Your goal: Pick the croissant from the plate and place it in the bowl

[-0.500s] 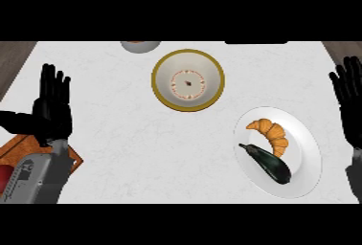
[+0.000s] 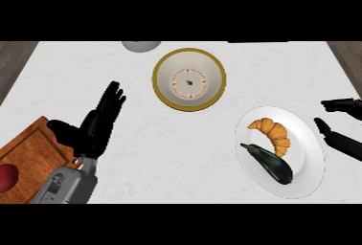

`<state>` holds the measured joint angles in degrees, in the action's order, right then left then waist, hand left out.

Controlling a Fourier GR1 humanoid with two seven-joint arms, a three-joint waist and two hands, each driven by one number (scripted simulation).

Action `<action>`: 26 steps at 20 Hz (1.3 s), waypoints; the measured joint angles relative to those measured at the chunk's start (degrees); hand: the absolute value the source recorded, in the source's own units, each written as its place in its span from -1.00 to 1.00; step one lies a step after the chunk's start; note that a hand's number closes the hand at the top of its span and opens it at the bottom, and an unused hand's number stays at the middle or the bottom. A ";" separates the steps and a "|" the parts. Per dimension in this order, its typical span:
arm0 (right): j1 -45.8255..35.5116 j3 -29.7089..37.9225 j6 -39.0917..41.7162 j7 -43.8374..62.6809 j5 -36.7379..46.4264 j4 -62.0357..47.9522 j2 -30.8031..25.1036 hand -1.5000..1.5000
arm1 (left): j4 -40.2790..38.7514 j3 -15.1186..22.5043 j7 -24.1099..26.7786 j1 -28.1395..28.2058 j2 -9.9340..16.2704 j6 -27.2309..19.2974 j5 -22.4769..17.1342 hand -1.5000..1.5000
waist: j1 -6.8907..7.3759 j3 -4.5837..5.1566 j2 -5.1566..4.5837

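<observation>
**Right hand turned in toward the plate; croissant not yet touched**

The croissant (image 2: pixel 272 134) is seen lying on the white plate (image 2: pixel 309 143), just beside a dark aubergine (image 2: pixel 268 163). Half a second ago the right hand (image 2: pixel 342 134) was held upright at the view's edge; it is now tipped inward, just beside the plate's rim, fingers spread and nothing grasped. The approach is judged to be under way, with the grasp yet to be made. The bowl (image 2: pixel 189 80) is seen up-left of the plate on the surface (image 2: pixel 141 158). The left hand (image 2: pixel 96 125), fingers straight and nothing held, has shifted inward, beside a wooden board (image 2: pixel 32 158).
</observation>
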<state>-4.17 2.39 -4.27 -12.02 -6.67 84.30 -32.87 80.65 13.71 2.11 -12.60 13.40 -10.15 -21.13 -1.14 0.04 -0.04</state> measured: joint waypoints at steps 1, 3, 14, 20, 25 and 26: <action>0.96 0.13 -0.03 -3.46 0.77 -1.45 0.57 -1.00 | 0.69 1.14 -0.92 0.26 -0.32 0.71 -0.02 0.00 | 0.24 -0.05 -0.01; 2.95 -1.71 0.95 -9.06 2.67 -1.23 1.54 -1.00 | 1.94 2.00 -2.29 1.22 0.28 2.41 -0.53 0.00 | 0.57 -0.10 0.06; 8.00 -9.05 -1.80 1.29 25.21 10.50 -8.14 -1.00 | 6.36 3.39 -5.89 3.54 1.25 4.40 -0.81 0.00 | 0.74 0.15 0.30; 3.89 -12.90 7.83 23.10 29.73 18.53 -11.90 -1.00 | 5.89 3.05 -6.66 2.68 0.82 5.12 -0.81 0.00 | 1.17 0.16 0.14; -2.40 -17.06 16.10 37.53 30.23 19.71 -8.82 -1.00 | 6.19 2.44 -7.34 2.25 0.42 5.75 -0.61 0.00 | 1.68 0.08 0.03; -3.61 -18.40 16.80 39.98 31.11 19.22 -7.28 -1.00 | 6.02 2.79 -7.00 2.52 0.03 5.77 -0.11 0.00 | 1.74 0.07 0.02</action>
<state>-7.78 -16.01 12.53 27.95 24.45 103.51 -40.16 86.66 16.50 -4.90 -10.09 13.43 -4.39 -21.24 0.59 0.11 -0.03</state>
